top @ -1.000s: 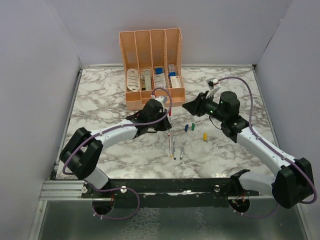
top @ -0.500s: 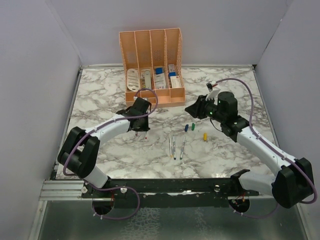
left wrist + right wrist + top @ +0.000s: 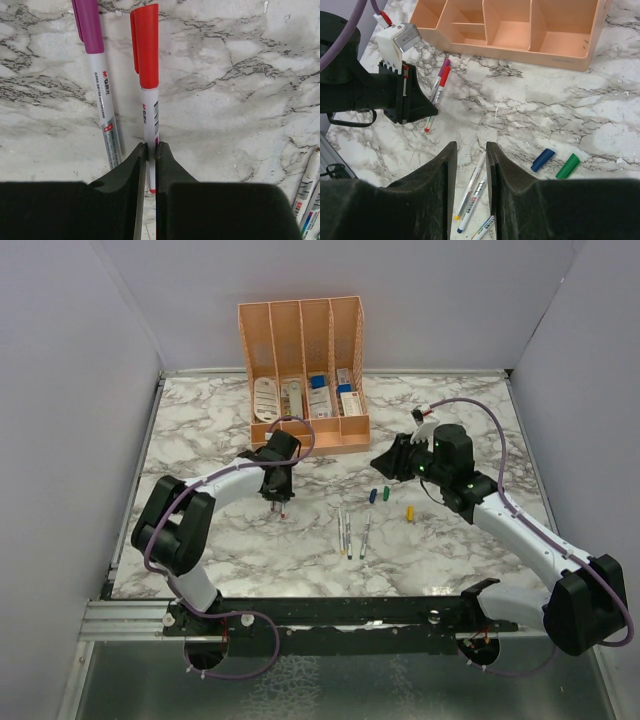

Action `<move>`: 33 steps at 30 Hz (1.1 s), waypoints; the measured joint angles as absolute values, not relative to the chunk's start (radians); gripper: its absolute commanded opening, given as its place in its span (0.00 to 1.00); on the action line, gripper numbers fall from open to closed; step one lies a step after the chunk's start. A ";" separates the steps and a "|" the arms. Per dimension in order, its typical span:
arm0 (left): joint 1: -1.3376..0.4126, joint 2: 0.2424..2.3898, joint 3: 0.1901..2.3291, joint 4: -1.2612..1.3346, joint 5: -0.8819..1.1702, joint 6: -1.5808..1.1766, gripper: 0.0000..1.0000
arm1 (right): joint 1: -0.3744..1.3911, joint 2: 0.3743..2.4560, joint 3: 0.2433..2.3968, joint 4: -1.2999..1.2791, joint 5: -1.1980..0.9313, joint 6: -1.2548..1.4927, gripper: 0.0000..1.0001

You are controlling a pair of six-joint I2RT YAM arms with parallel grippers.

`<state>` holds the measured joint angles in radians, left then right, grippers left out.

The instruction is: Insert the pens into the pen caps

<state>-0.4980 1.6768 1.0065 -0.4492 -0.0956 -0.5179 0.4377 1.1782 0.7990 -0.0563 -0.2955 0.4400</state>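
Red-capped pen (image 3: pixel 148 75) lies on your tabletop (image 3: pixel 240 100) beside the purple-capped pen (image 3: pixel 97 75), tail pinched in your left pincer (image 3: pixel 150 150). Right pincer (image 3: pixel 471 150) spread, empty, above uncapped pens (image 3: pixel 474 192); blue cap (image 3: pixel 543 159), green cap (image 3: pixel 568 166) nearby.

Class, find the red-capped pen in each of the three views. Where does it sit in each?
Top external: red-capped pen left of centre, under the left gripper.
Left wrist: centre, its barrel between the jaws.
Right wrist: upper left, beside the purple-capped pen.
Shared landmark: the left gripper pinching it.
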 measured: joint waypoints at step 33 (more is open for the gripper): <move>-0.492 1.655 1.090 -0.500 -0.110 -0.500 0.33 | 0.438 1.178 0.799 -0.060 -0.290 0.439 0.29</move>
<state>-0.4919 1.6550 1.0904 -0.4995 -0.1097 -0.4995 0.4377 1.1782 0.7986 -0.0601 -0.2905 0.4389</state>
